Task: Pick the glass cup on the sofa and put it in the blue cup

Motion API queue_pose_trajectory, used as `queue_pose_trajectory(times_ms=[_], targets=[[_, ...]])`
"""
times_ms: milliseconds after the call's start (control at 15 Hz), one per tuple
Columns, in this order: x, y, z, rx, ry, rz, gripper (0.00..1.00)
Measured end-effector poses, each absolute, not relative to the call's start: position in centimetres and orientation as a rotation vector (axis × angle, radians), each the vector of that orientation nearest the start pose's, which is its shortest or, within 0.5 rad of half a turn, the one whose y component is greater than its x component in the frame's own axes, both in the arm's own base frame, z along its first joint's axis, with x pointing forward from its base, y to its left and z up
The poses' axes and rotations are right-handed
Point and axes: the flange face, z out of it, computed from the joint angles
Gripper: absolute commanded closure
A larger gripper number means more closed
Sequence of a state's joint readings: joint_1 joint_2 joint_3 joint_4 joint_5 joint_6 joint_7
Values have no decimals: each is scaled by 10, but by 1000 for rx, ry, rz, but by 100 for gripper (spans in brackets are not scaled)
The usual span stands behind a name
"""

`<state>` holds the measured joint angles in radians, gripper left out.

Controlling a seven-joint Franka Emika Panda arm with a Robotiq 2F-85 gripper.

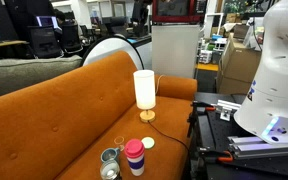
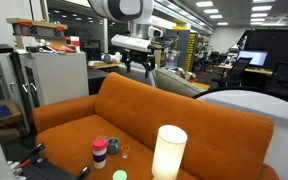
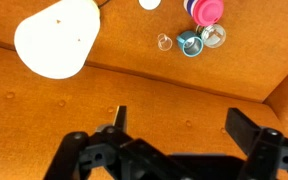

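3 single cups plus a pink-topped stack [image 3: 206, 10] cluster on the seat of the orange sofa [image 3: 44, 110]. In the wrist view the glass cup [image 3: 165, 42] stands upright just beside the blue cup [image 3: 189, 44], w/ a shiny silver cup [image 3: 214, 36] on the blue cup's other side; whether any touch, can't tell. The end effector [image 3: 181, 125] has its 2 fingers spread wide apart, gripping nothing, well apart from the cups. In an ext. view it hangs high over the sofa. A white lamp [image 3: 56, 38] stands on the seat near the cups.
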<state>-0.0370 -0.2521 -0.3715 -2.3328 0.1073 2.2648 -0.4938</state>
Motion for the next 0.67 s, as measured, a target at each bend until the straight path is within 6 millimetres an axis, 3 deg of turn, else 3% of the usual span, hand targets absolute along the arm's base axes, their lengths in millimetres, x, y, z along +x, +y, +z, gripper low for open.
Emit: queue_pose_trajectory(times_ms=[400,667], targets=[[445,-190,443,-3029,-49,-332,0],[452,-169,419,-3029,-101,-246,0]])
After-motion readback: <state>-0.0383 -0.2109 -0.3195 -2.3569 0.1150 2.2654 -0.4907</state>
